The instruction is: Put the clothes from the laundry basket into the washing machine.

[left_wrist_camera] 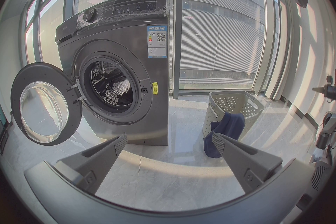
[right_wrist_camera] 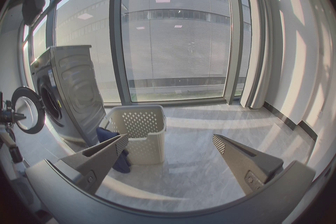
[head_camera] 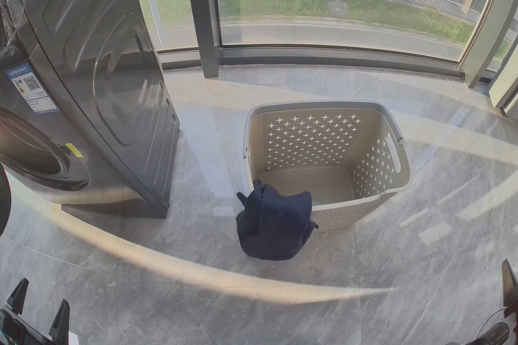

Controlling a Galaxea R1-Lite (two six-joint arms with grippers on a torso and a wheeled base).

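Hanging over the near rim of the beige perforated plastic laundry basket (head_camera: 314, 140), frame centre in the head view, the dark navy cloth garment (head_camera: 274, 225) sits. My left tool (left_wrist_camera: 168, 137) and right tool (right_wrist_camera: 170, 137) are both released, well apart from it. I judge a pinch on its bunched top fold best, then the grey front-loading washing machine (head_camera: 108, 66), upper left.

Laundry corner: washing machine (left_wrist_camera: 140, 70) on marble floor (head_camera: 270, 297) beside tall windows (right_wrist_camera: 175, 35).
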